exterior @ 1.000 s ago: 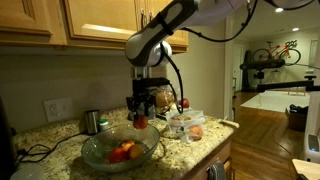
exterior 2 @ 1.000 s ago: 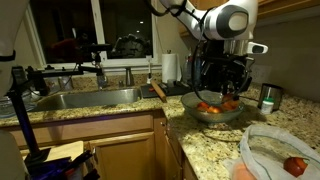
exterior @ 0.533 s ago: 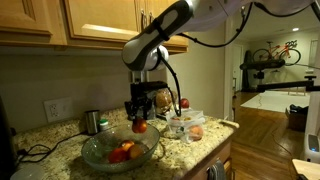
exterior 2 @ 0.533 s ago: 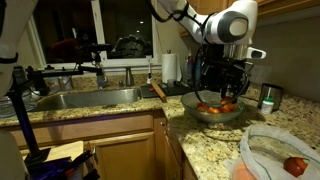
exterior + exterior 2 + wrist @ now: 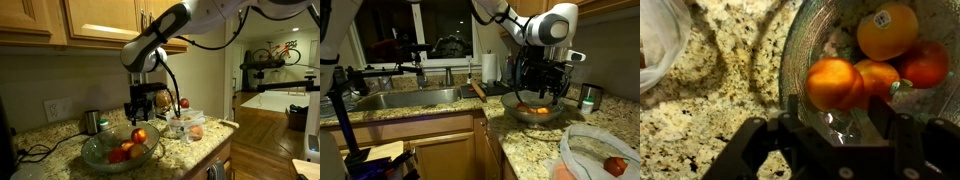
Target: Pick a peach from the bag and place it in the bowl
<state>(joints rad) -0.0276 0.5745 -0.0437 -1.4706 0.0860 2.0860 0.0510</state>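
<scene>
Wrist view: your gripper (image 5: pixel 832 128) has its fingers spread wide, with nothing between them. The peach (image 5: pixel 834 83) lies in the bowl (image 5: pixel 792 62) at centre frame. It touches an orange-coloured fruit (image 5: pixel 880 74) on its right. A stickered orange (image 5: pixel 888 30) sits at upper right and a red fruit (image 5: pixel 928 63) at the right edge.

Change: a second ago, in an exterior view, the peach hung pinched in the jaws just above the rim. Half a second ago it was a little lower. Now it rests (image 5: pixel 139 136) inside the bowl (image 5: pixel 100 155), clear of the fingertips. The arm has barely shifted.

Surface and room: a speckled granite counter (image 5: pixel 60 135) under wood cabinets (image 5: pixel 95 20).
- Left of the bowl: a steel cup (image 5: pixel 92 121) and a wall outlet (image 5: pixel 56 107).
- Behind the gripper: the brown bag (image 5: pixel 163 98).
- Right of centre: a red apple (image 5: pixel 183 103) and a clear plastic bag (image 5: pixel 180 123) with one fruit inside (image 5: pixel 197 131).
- An exterior view shows a sink (image 5: pixel 405 97) at left, below a dark window (image 5: pixel 380 30).

Orientation: the peach reads as round, with no long axis you can pick out. Its darker blush faces frame right. You cannot tell where the stem end is.
</scene>
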